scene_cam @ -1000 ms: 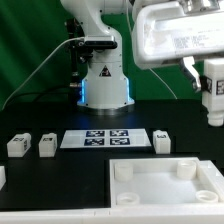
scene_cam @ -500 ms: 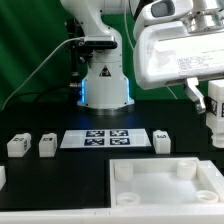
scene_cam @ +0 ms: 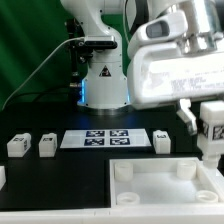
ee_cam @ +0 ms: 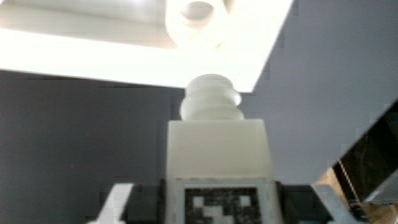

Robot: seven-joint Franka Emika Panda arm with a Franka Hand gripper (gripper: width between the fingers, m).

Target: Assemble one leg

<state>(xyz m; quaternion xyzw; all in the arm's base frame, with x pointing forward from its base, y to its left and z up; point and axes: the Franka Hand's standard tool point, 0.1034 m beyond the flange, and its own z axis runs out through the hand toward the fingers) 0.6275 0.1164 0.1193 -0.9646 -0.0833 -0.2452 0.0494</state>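
4 legs, all small stubby white plastic posts w/ b&w square tags.

Held leg (scene_cam: 212, 130): up off the table at the exterior view's right, clamped in gripper (ee_cam: 210, 205), upright. Square tagged block on top, narrower rounded stub pointing down. It hangs over the far right corner of the panel (scene_cam: 150, 185); contact w/ panel can't be told. Wrist view: tag face near cam, rounded tip aimed toward a round socket (ee_cam: 196, 14).

Other 3 lie loose on the black table, dark tag marks facing cam:
- far-left leg (scene_cam: 17, 145) and second leg (scene_cam: 47, 145), near each other but apart, left of the marker board (scene_cam: 95, 138).
- right leg (scene_cam: 162, 140), just beside the board's right end.
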